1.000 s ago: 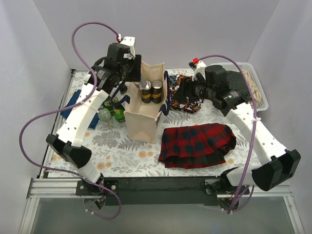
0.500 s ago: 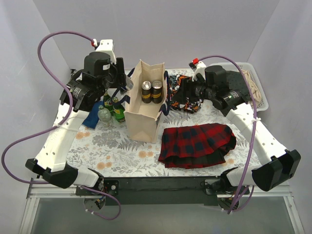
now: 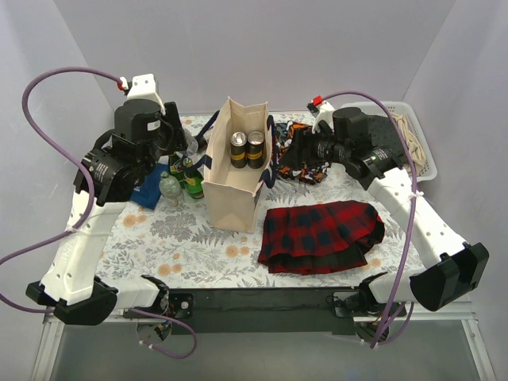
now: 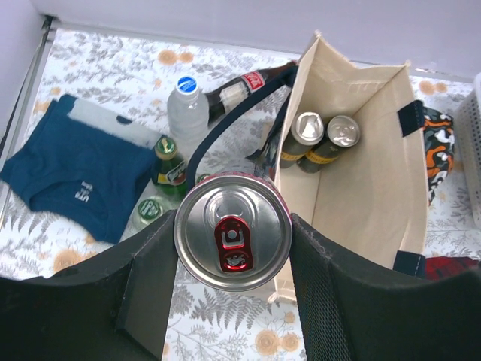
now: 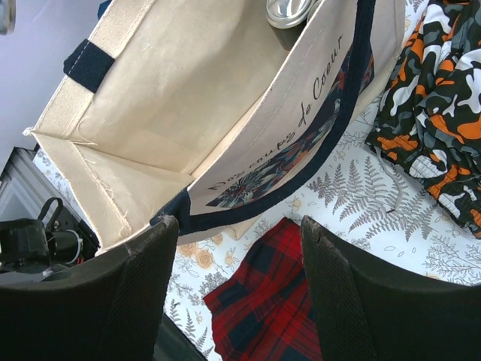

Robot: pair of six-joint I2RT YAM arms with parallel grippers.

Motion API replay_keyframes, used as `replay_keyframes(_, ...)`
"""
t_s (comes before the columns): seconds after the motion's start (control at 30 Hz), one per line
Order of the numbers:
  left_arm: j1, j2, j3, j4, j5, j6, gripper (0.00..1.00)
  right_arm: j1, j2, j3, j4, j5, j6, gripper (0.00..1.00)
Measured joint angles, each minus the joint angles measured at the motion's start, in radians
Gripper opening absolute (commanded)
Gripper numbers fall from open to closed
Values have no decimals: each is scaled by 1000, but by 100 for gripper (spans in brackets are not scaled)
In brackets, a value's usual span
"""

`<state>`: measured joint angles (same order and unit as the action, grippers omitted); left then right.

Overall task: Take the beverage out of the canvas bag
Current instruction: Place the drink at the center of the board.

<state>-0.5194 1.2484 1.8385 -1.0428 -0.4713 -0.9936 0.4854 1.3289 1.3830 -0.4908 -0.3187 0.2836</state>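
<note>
On your fern-print tabletop, a red plaid cloth lies rumpled near the front right. Behind it you have an orange-and-grey camouflage garment, just beside a white basket in the far right corner. A blue garment lies at the left edge.

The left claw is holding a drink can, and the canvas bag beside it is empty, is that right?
Not quite. The left gripper does hold a can, but the canvas bag is not empty: two more cans stand upright inside it. The left wrist view, looking down into the open bag, shows them clearly.
</note>
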Motion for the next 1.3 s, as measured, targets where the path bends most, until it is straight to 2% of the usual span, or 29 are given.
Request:
replay_keyframes(0.33, 0, -56, -67, -100, -16, -75, 0, 0, 27, -5, 13, -28, 11, 72)
replay_keyframes(0.53, 0, -97, -160, -99, -16, -89, 0, 0, 37, -5, 23, -37, 14, 72)
replay_keyframes(0.97, 0, -112, -500, 65, 9, -89, 0, 0, 31, -7, 23, -36, 17, 72)
replay_keyframes(1.3, 0, -119, -652, 213, 12, -86, 0, 0, 11, -23, 23, -35, 17, 73)
